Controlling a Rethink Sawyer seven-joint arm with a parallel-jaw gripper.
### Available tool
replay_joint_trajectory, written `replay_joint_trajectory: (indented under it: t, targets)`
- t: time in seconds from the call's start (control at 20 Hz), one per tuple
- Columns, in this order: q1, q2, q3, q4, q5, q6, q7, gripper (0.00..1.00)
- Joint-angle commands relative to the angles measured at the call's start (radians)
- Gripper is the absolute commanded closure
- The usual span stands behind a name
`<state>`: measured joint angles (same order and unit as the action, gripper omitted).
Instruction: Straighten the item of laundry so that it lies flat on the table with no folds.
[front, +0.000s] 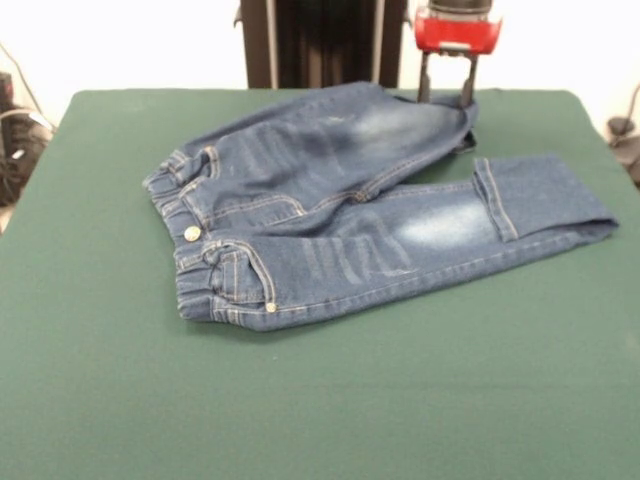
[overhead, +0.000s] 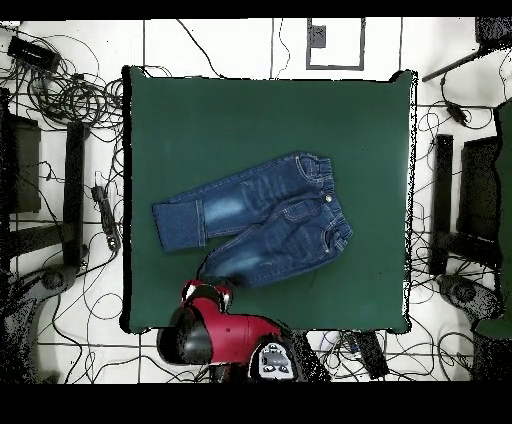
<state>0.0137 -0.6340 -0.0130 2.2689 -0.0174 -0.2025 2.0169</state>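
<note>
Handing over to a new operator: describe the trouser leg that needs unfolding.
On the green table lie small blue jeans. One leg runs out long, cuff turned back; the other bunches short beneath the red pincer, its end folded under.

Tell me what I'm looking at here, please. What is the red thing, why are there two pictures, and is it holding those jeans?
The red thing is the end of a robot arm. Its gripper, two dark fingers under the red block, works like a hand. Both pictures show one moment. One camera looks across the table at the robot; the other looks straight down from above, with the robot's red arm at the bottom edge. On the green table lies a small pair of jeans, its waistband with a metal button at one end. One leg lies stretched out; the other looks folded back on itself near the gripper. The fingers stand apart at that leg's end and do not pinch the cloth, but I cannot tell whether they touch it.
</note>
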Motion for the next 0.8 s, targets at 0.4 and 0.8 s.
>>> replay_joint_trajectory:
  t: [0.4,0.8]
  targets:
    - [-0.119,-0.117,0.044,0.090,0.013,0.065,0.193,0.00]
    - [-0.241,-0.464,0.057,0.174,-0.012,0.388,0.061,0.00]
